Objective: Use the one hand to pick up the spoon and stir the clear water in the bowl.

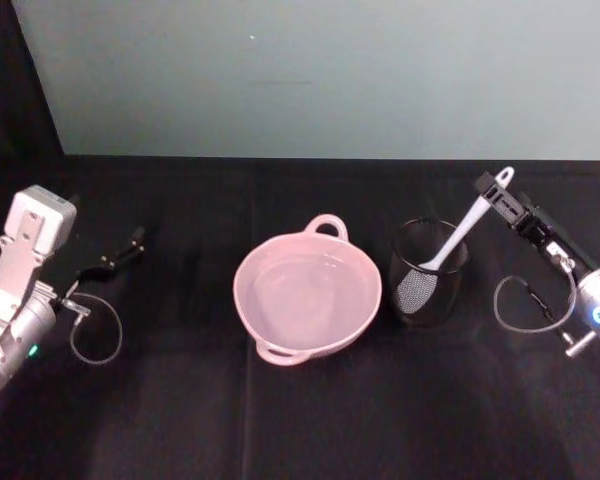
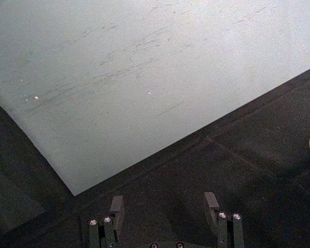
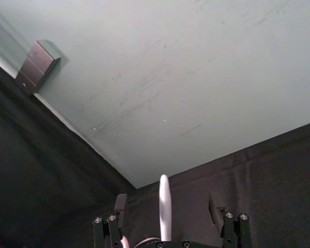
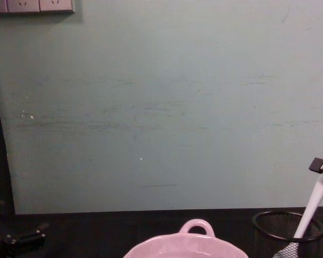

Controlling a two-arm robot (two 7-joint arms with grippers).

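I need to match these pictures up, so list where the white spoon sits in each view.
Head view: spoon leans in the mesh cup, right of the bowl, with the right gripper at its handle end.
Chest view: spoon at lower right, rising from the cup.
Right wrist view: spoon at bottom centre, between the open gripper's fingers.
Left wrist view: bowl rim at the right edge, beyond the left gripper.
Shared landmark: pale green wall.

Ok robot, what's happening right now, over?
Right pincer open around spoon handle, not yet gripping. Spoon standing in mesh cup beside bowl. Left pincer open, parked left. Spoon must lift clear of cup.
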